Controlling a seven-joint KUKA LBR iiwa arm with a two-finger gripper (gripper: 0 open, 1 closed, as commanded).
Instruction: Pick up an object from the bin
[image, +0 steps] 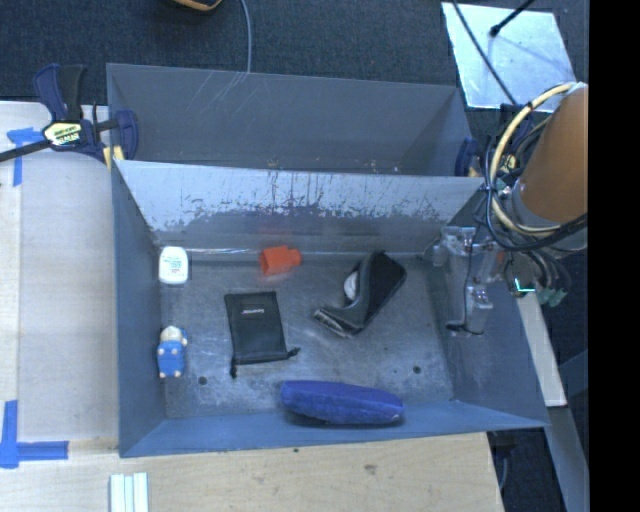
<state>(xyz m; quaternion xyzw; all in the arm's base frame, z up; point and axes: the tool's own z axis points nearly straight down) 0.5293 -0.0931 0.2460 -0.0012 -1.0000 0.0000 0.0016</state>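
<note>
Against the right wall of the bin (300, 195), the gripper (467, 318) hangs over bare grey floor. Whether it is open or closed, I cannot tell. Nearest, to its left, mid-bin, lies a black curved object (372, 290), glossy, with a pale patch.

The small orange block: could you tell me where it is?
In the camera view, the small orange block lies by the bin's far wall, left of centre, beyond the flat black case.
</note>
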